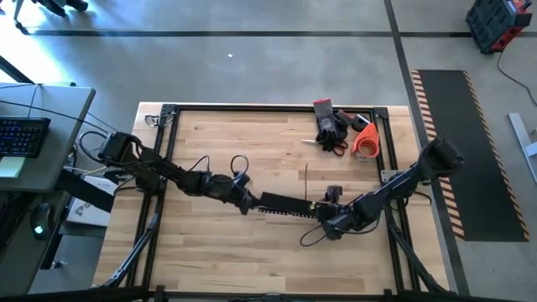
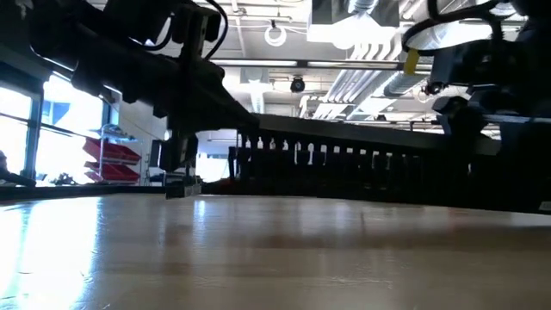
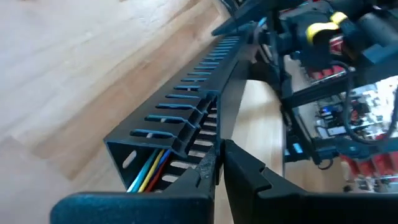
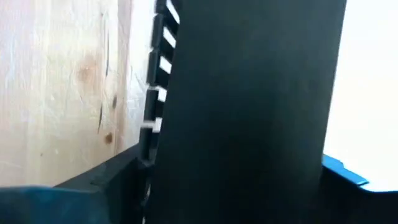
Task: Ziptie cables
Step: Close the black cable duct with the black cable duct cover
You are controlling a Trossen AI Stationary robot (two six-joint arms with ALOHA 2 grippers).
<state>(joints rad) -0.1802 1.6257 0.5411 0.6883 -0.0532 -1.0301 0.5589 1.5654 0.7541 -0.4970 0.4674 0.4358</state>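
A long black bar with comb-like slotted walls [image 1: 289, 205] lies across the table's middle, between my two grippers. It is a hollow channel. Thin blue, yellow and red cables [image 3: 149, 175] run inside it and show at its open end in the left wrist view. My left gripper [image 1: 249, 201] is at the bar's left end, shut on one wall. My right gripper [image 1: 329, 216] is at the bar's right end, and the bar fills the right wrist view [image 4: 249, 112]. The low view shows the bar [image 2: 353, 164] just above the table line; whether it rests there I cannot tell. My left gripper [image 3: 219, 165] pinches one slotted side wall of the bar at its open left end [image 3: 208, 146] between the two fingers, one finger inside the channel and one outside. The fingers lie along the bar. My right gripper [image 4: 230, 168] has the bar's right end between its fingers, across the bar's flat black face [image 4: 249, 143]. One finger [image 4: 99, 180] shows beside the slotted edge; the bar hides the touching surfaces.
Black gloves [image 1: 329, 122], red-handled scissors [image 1: 336, 147] and an orange tape roll [image 1: 367, 140] sit at the table's far right corner. A thin dark strand [image 1: 306, 176] lies behind the bar. Black frame rails [image 1: 159, 168] edge the table. A desk with a keyboard [image 1: 21, 134] stands left.
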